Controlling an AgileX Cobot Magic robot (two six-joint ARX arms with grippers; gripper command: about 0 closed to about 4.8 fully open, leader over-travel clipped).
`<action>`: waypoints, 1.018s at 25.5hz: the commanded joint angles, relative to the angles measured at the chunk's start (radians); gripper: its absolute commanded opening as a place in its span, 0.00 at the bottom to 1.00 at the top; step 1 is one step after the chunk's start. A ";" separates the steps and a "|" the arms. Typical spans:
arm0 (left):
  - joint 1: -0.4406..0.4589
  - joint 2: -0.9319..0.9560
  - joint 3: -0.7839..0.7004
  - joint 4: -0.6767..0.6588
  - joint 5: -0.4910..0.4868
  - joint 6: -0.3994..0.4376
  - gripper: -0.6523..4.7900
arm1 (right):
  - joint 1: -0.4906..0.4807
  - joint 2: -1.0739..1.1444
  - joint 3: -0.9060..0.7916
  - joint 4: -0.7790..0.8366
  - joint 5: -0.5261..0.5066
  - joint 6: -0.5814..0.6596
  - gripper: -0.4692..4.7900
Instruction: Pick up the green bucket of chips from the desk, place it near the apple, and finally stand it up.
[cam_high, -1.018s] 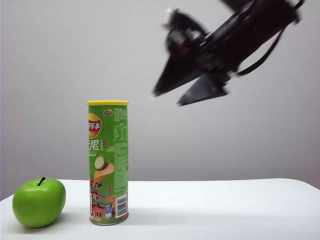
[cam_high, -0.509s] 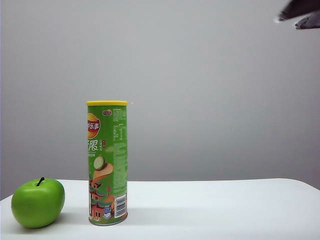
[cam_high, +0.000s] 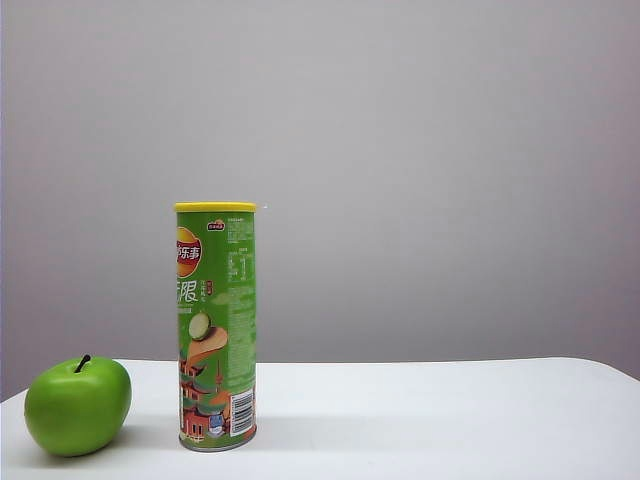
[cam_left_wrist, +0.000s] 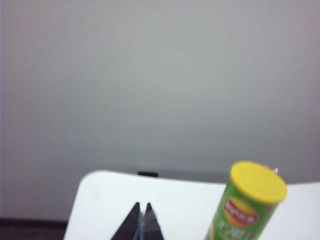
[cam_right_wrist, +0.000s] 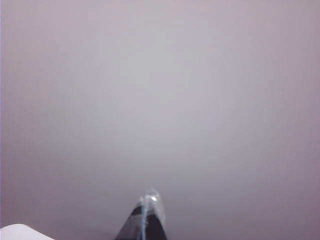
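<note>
Exterior low, level; left wrist shares chips can (cam_left_wrist: 248, 206), desk (cam_left_wrist: 100, 200)

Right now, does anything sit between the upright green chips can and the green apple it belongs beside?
Nothing visible does. The tall green chips can with yellow lid stands upright beside the shiny green apple, only bare white desk between them. Both hands are shut and away from it.

Neither arm appears in the exterior view. In the left wrist view, the left pincer (cam_left_wrist: 142, 216) has its dark fingertips pressed together, holding nothing. In the right wrist view, the right pincer (cam_right_wrist: 147, 207) is likewise closed and empty, its tips meeting.
</note>
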 joint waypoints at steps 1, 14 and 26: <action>0.000 0.001 -0.052 0.072 -0.007 -0.027 0.11 | -0.001 -0.058 -0.064 -0.012 0.058 0.037 0.07; 0.151 0.001 -0.203 0.144 0.079 0.023 0.11 | -0.003 -0.231 -0.319 -0.066 0.216 0.051 0.08; 0.476 0.001 -0.238 0.114 0.340 -0.037 0.11 | -0.002 -0.257 -0.319 -0.266 0.319 -0.042 0.08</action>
